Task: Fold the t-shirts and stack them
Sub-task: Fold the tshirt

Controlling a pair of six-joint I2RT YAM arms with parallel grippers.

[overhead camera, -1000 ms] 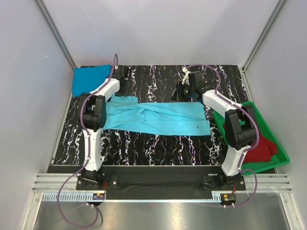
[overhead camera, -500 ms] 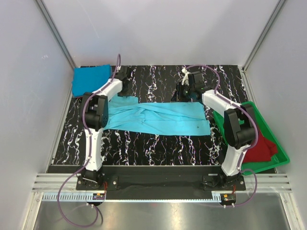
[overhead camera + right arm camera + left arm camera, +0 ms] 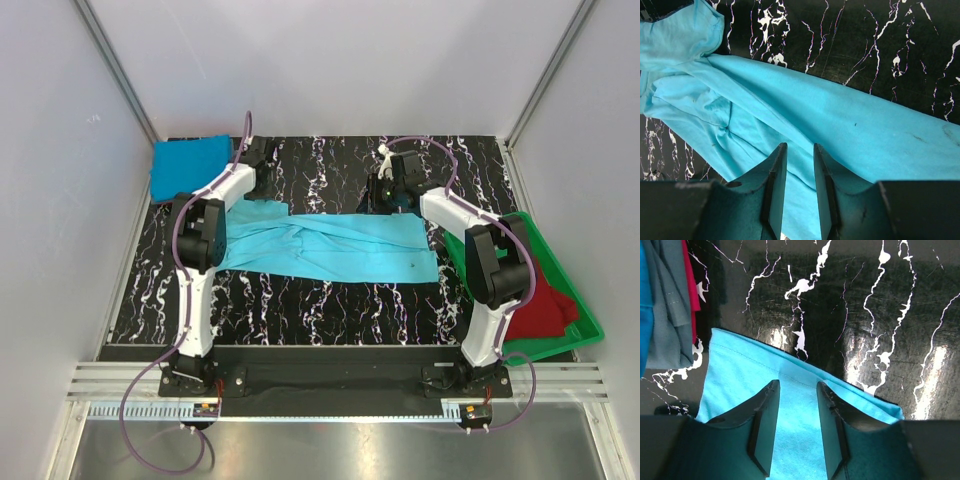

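A light turquoise t-shirt (image 3: 330, 245) lies spread, partly folded lengthwise, across the middle of the black marbled table. My left gripper (image 3: 256, 180) is open just above its far left corner (image 3: 740, 370), with cloth showing between the jaws and nothing held (image 3: 797, 385). My right gripper (image 3: 386, 196) is open and empty above the shirt's far right edge (image 3: 850, 120), jaws a little apart (image 3: 800, 147). A folded deeper blue t-shirt (image 3: 190, 165) lies at the back left. In the left wrist view, grey (image 3: 670, 305) and dark red (image 3: 688, 285) cloth edges show beside it.
A green plastic tray (image 3: 580, 300) at the right edge holds a crumpled dark red shirt (image 3: 540, 305). White walls enclose the table on three sides. Both arm bases stand at the near edge.
Both grippers have shifted only slightly near the shirt's far edge. The shirt lies as before.
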